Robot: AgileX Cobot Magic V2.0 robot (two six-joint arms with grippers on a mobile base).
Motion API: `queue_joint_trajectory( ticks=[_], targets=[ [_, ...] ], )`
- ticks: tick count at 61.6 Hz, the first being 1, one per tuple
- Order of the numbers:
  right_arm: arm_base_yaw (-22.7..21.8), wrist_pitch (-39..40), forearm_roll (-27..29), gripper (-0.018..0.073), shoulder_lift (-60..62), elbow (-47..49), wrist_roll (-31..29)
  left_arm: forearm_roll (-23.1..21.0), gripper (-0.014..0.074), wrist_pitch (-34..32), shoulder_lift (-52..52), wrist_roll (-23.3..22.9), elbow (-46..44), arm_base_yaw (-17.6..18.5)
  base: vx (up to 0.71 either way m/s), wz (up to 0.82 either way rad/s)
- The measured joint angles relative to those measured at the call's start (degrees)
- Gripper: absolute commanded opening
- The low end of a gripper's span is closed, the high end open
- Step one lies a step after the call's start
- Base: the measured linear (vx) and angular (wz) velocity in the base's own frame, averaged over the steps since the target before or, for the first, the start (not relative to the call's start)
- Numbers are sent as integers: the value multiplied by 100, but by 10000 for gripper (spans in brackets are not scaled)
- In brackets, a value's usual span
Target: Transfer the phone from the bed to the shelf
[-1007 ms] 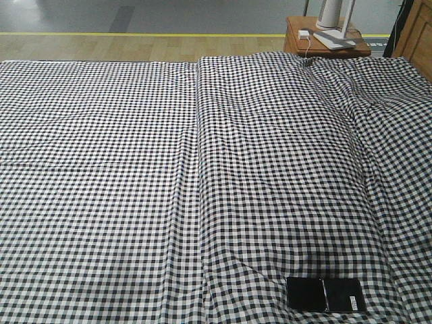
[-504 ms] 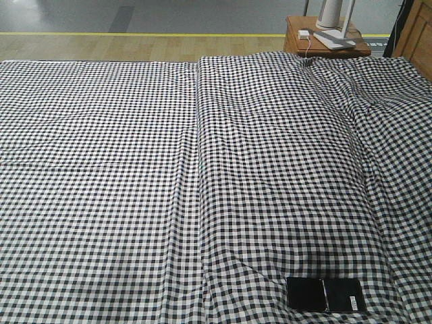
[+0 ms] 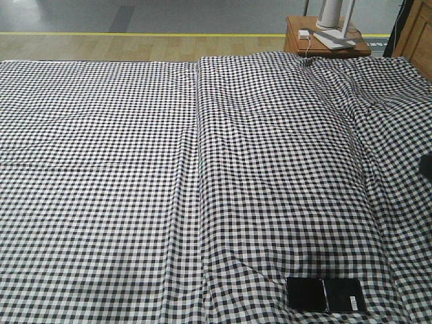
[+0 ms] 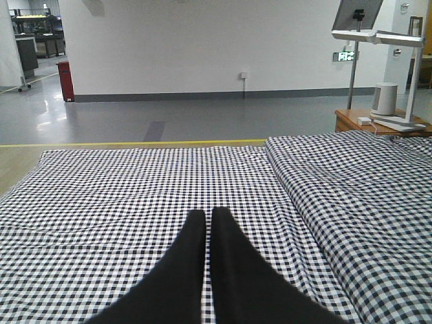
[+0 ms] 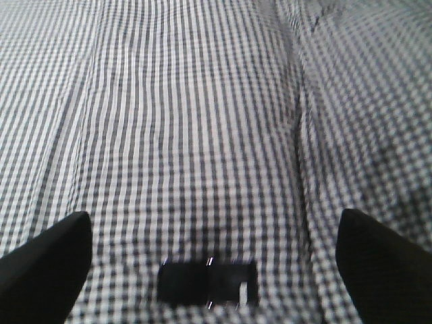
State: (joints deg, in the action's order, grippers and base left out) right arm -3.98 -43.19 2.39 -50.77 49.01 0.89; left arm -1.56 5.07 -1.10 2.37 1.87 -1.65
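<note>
the phone point(image 3: 326, 295) lies flat on the bed point(image 3: 135, 169), near the front edge and toward the right. its long side runs across, with a crease down its middle and a small white sticker near its right end. the front view shows it sharp, but of the arms it gives only a dark shape at the right edge that i cannot identify. the right wrist view has the phone point(image 5: 207, 282) blurred and low in the picture, with the right gripper point(image 5: 212, 216) over the sheet — fingers point(image 5: 47, 263) spread wide to either side, nothing between them, clear of the phone. the left wrist view has no phone in it. it shows the left gripper point(image 4: 204, 213) with its fingers pressed together, gripping nothing, over the checked sheet — and beyond the bed a bedside table point(image 4: 345, 121) carrying a white lamp point(image 4: 378, 37).
</note>
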Motion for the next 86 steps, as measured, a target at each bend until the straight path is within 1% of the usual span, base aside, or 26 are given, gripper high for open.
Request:
queue_joint_trajectory(
  ticks=[6,16,20,24,29,33,40,44,48,55,61,76,86],
  targets=[
    [0,-459,40,698,-500,194,115,0,1,0,0,0,0,0,0,0],
    [-11,-1195,23,693,-1413,725,135,0,1,0,0,0,0,0,0,0],
    [-126,-1377,48,690,-1781,931,120,0,1,0,0,0,0,0,0,0],
    [-379,-1503,177,688,-2095,1100,-16,0,1,0,0,0,0,0,0,0],
    [-842,-1603,515,686,-2494,1235,-422,0,1,0,0,0,0,0,0,0],
    [-1271,-1618,949,683,-2818,1278,-925,0,1,0,0,0,0,0,0,0],
    [-1898,-1625,1704,676,-3412,1285,-1844,0,1,0,0,0,0,0,0,0],
    [-2130,-1597,1934,674,-3788,1285,-2159,0,1,0,0,0,0,0,0,0],
    [-2297,-1504,2023,672,-4163,1290,-2394,0,1,0,0,0,0,0,0,0],
    [-2402,-1303,2040,668,-4753,1295,-2715,0,1,0,0,0,0,0,0,0],
    [-2402,-1191,2183,666,-5311,1319,-3101,0,1,0,0,0,0,0,0,0],
    [-2402,-1058,3035,655,-6646,1331,-4316,0,1,0,0,0,0,0,0,0],
    [-2402,-954,3446,652,-7361,1355,-5020,0,1,0,0,0,0,0,0,0]
  ],
)
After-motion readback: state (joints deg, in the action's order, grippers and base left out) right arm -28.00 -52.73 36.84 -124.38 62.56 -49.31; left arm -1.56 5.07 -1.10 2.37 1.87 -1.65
